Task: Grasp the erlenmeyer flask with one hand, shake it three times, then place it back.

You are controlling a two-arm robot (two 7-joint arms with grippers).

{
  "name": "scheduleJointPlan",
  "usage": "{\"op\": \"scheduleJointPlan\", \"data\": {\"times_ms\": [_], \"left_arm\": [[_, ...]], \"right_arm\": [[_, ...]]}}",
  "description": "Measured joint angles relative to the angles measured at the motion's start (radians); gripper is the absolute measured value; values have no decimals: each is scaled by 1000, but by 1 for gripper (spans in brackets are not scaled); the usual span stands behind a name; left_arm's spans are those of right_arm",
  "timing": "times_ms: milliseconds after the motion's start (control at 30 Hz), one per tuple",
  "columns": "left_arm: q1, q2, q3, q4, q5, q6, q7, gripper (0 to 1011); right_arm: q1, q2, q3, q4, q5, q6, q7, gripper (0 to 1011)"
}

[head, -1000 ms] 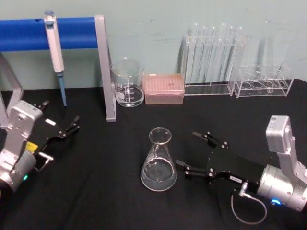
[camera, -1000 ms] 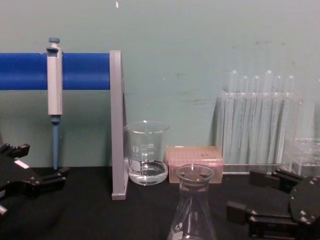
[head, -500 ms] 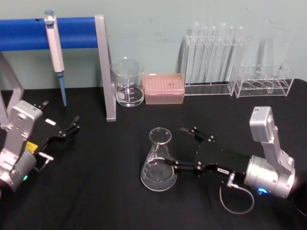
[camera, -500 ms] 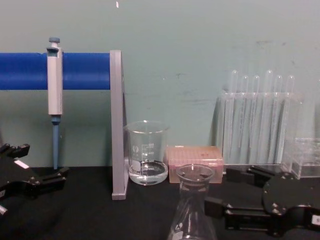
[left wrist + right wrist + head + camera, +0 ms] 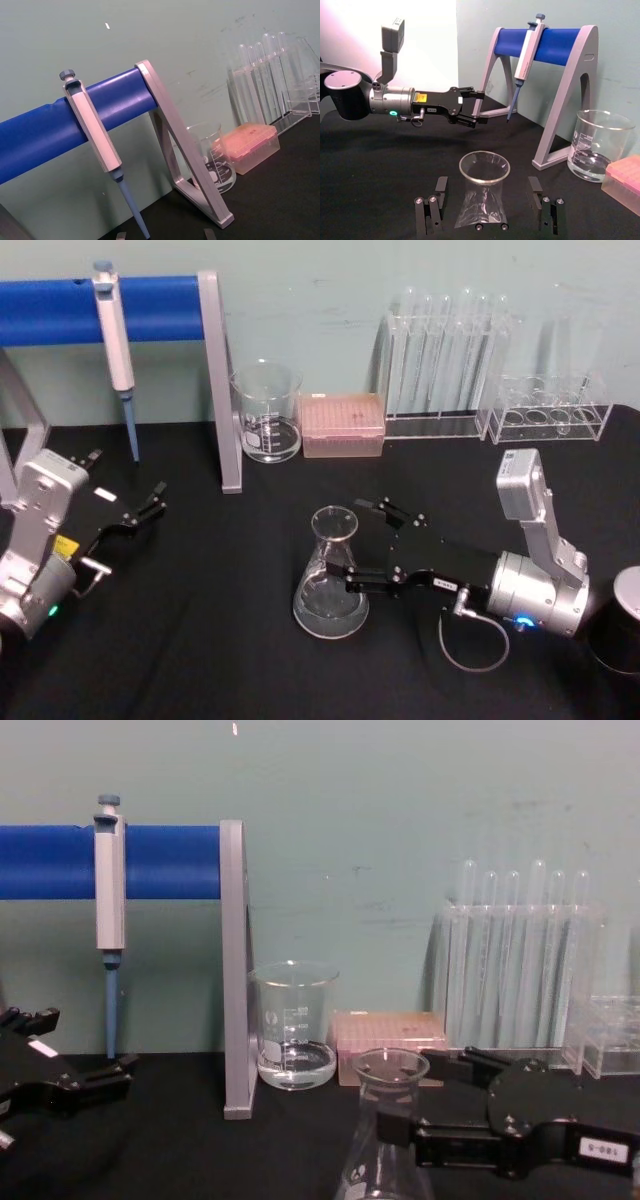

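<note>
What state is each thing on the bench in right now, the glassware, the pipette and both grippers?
erlenmeyer flask: upright on the table, not lifted.
right gripper: open, jaws either side of the flask, not closed on it.
left gripper: open, parked at the left.
beaker: upright, a little clear liquid at the bottom.
pipette: hanging on the blue stand.
test tubes: upright in their rack.

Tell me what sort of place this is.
Probably a laboratory bench: a pipette hangs on a blue stand, test tubes stand in a clear rack, and an erlenmeyer flask stands in front.
</note>
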Motion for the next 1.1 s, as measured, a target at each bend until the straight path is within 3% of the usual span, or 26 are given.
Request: {"op": "scheduleJointPlan", "data": {"times_ms": [1100], "left_arm": [[0, 0, 0, 0, 0, 0, 0, 1001]], "right_arm": [[71, -46, -49, 92, 18, -6, 33, 1000]]}}
